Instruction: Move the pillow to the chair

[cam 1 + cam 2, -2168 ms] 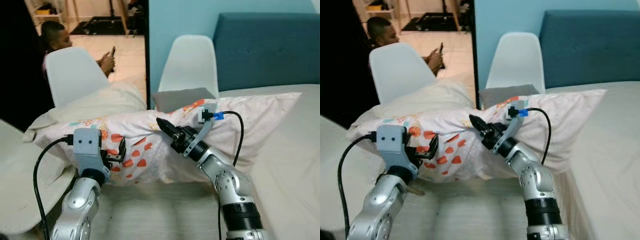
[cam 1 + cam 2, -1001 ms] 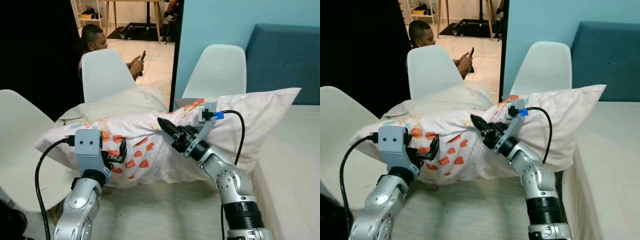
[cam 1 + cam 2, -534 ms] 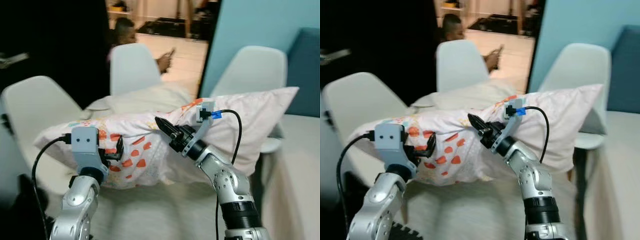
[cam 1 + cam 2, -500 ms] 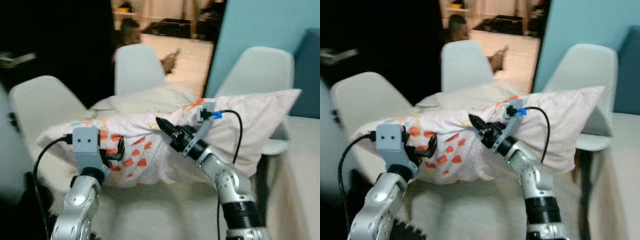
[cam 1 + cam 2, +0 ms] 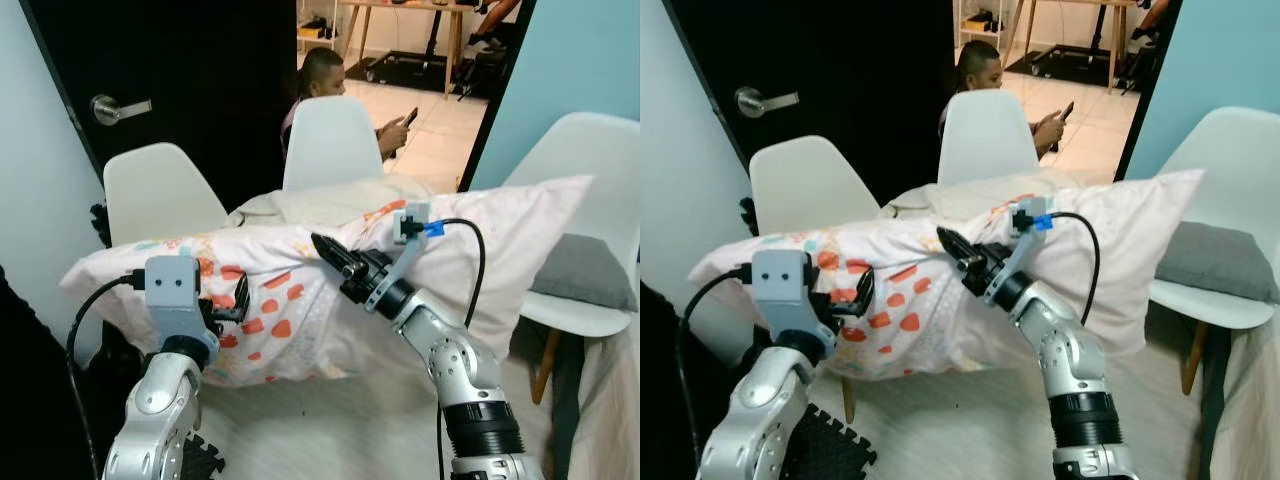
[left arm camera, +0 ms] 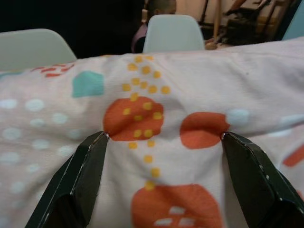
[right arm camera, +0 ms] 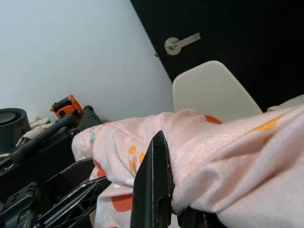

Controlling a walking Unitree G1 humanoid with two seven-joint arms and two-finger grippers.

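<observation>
Left eye view: both arms reach forward, bent at the elbow, carrying the patterned pillow [image 5: 300,290] in the air before three white chairs [image 5: 160,195]. The left gripper [image 5: 228,302] presses against the left part of its front, fingers [image 6: 80,180] spread with fabric between. The right gripper [image 5: 335,262] is clamped on a top fold.

Probably a home: white shell chairs [image 5: 165,195], a dark door with lever handle [image 5: 118,106], a seated person [image 5: 330,80] beyond.
</observation>
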